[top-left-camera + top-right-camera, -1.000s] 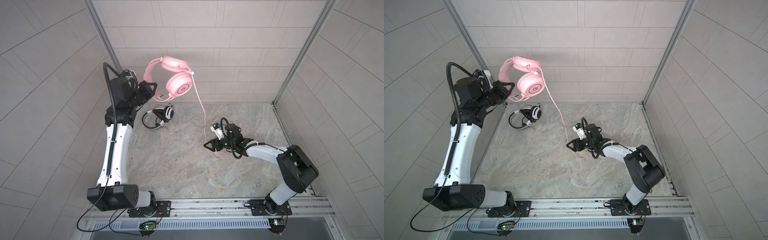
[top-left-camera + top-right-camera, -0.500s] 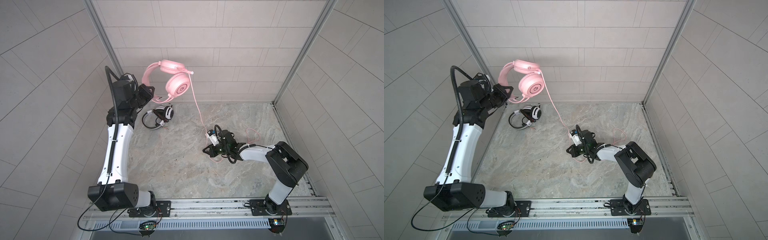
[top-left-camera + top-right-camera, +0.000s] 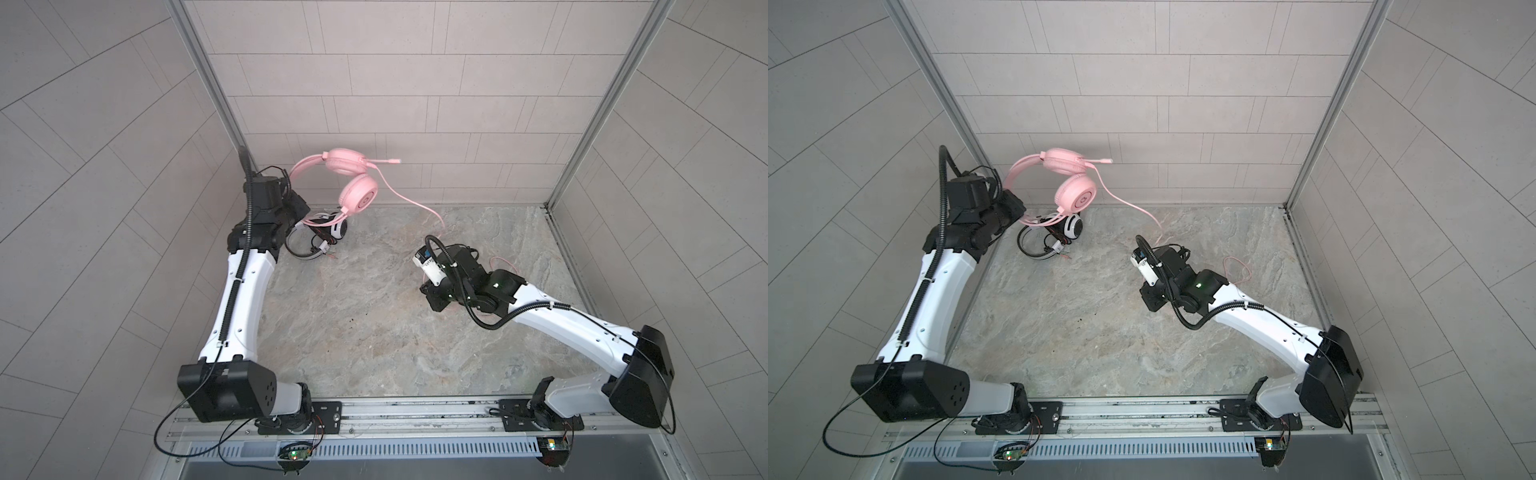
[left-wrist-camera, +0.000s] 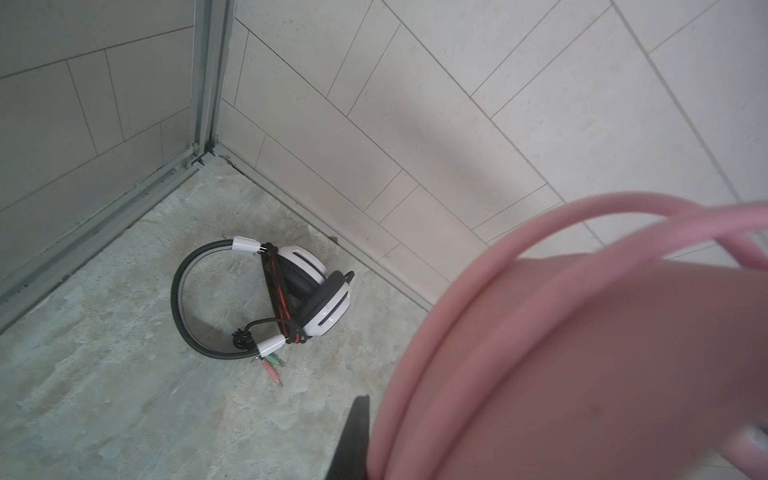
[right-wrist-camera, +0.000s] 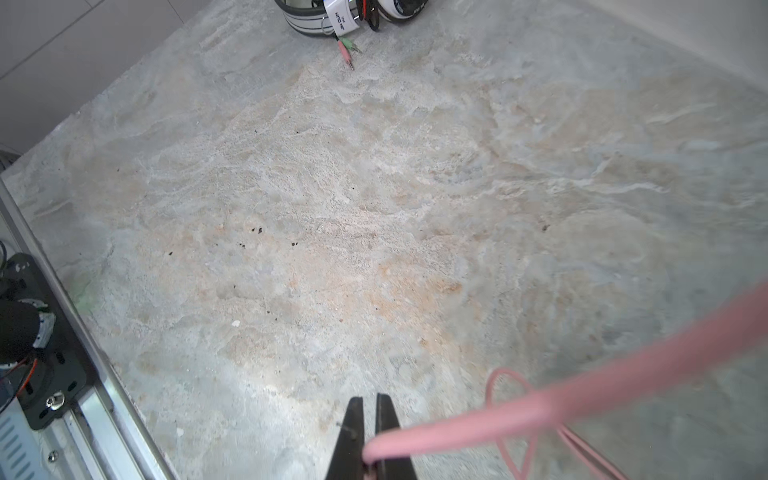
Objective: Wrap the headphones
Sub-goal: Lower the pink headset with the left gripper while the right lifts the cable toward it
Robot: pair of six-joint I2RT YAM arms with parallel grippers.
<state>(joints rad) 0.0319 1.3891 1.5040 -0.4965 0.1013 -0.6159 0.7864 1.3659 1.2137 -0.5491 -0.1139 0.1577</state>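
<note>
Right gripper (image 5: 370,415): fingers pinched on the pink cable (image 5: 540,405), their bases cut off at the frame edge. Left gripper (image 3: 305,214) clamps the pink headset (image 3: 359,195) by its band; fingers mostly hidden behind blurred pink.

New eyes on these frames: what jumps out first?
The pink headset hangs in mid-air at the back left, gripped at its headband by the left end effector. Its pink cable sweeps down to the right end effector, shut on it low over the stone floor. Below the pink one, in the back-left corner, lies the white-and-black headset, cable bundled across its earcups.
</note>
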